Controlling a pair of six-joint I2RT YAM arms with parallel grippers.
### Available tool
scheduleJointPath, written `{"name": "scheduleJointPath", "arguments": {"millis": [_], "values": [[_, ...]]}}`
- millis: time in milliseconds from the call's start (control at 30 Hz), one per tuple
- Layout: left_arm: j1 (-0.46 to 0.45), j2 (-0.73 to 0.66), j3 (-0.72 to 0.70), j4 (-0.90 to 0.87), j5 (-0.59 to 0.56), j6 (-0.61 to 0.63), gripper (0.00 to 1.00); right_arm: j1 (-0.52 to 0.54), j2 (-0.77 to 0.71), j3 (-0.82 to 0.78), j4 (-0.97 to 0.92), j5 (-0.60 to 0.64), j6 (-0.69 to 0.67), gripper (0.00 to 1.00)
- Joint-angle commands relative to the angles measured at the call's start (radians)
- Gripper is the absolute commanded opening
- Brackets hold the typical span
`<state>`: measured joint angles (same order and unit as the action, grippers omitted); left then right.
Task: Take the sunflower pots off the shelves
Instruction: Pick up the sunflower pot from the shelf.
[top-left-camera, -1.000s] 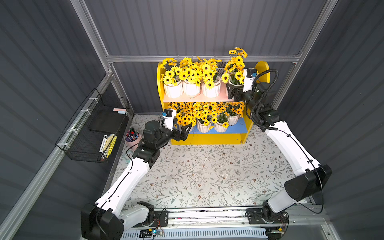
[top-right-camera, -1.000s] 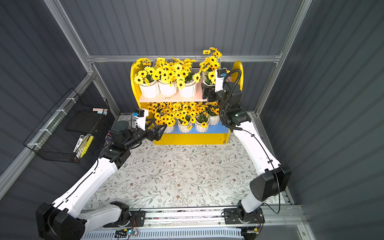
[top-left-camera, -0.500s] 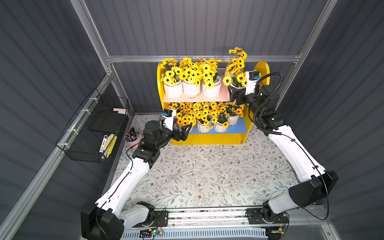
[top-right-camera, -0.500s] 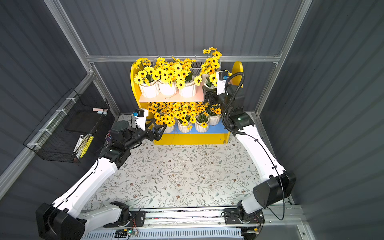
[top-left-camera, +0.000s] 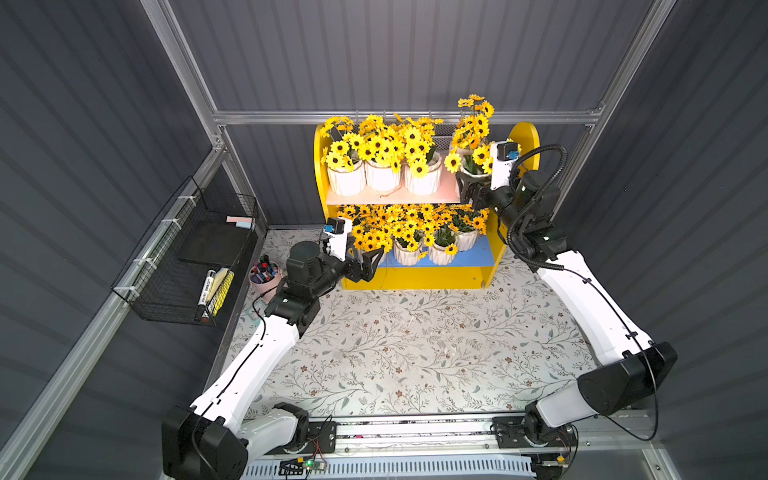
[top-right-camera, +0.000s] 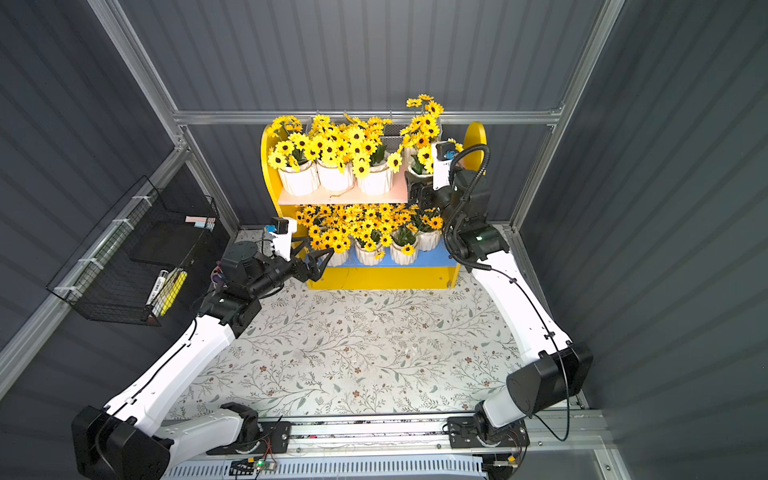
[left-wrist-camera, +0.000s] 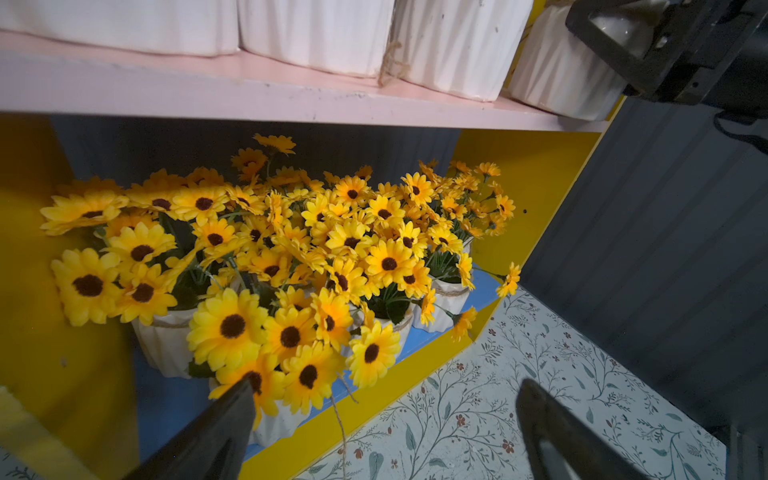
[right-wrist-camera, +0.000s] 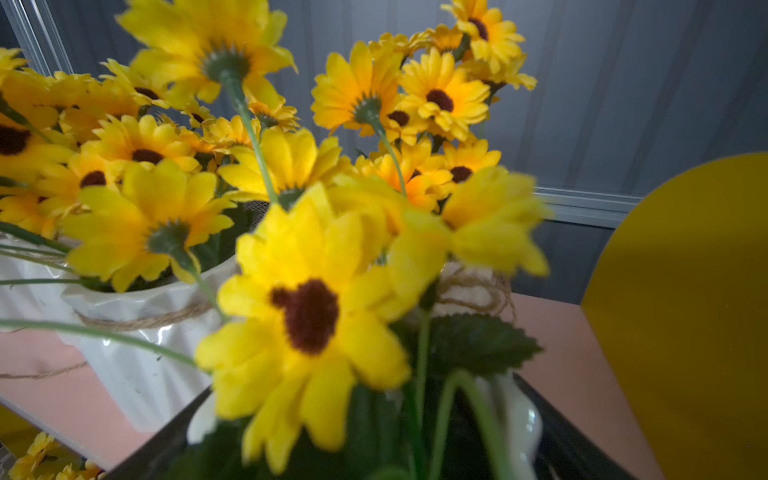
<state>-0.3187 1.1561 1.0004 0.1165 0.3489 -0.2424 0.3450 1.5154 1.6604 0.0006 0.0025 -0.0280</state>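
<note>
Plainly the job had hardly started: the flowered worktop (top-left-camera: 415, 340) carried no pot at all, and all the sunflower pots (top-left-camera: 382, 178) in sight were on the shelves (top-left-camera: 415, 280) at its far edge. The left arm stretched low over the worktop with its forearm nearly level. The left gripper (top-left-camera: 374, 261) hung at the left end of the blue lower board (top-left-camera: 478, 255), jaws wide apart and empty, pointed at the crowded pots there and just short of the front blooms. Higher and farther back, the right arm reached up with a bent elbow. The right gripper (top-left-camera: 469, 188) sat at the right end of the pink upper board (top-left-camera: 395, 195), jaws spread wide against both sides of the end pot (left-wrist-camera: 552, 77) and apparently gripping it. Whether that pot had left the board could not be told. Three more pots stood in a row beside it.
</note>
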Motion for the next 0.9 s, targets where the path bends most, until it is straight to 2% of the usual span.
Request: {"name": "scheduleJointPath", "arguments": {"millis": [0,567,733,867], "values": [[0.000,-0.009,-0.015,0.022,0.017,0.019,0.99,-0.003,-0.058,0.013,0.116,-0.011,-0.025,0.00],[0.000,-0.012,-0.013,0.022,0.024,0.019,0.99,0.013,-0.206,-0.124,0.111,-0.068,0.035,0.00],[0.000,-0.028,-0.017,0.012,-0.005,0.025,1.00,0.070,-0.283,-0.201,0.125,-0.079,0.027,0.00],[0.000,-0.060,-0.026,-0.018,-0.102,0.032,0.99,0.166,-0.351,-0.284,0.154,-0.058,-0.018,0.00]]}}
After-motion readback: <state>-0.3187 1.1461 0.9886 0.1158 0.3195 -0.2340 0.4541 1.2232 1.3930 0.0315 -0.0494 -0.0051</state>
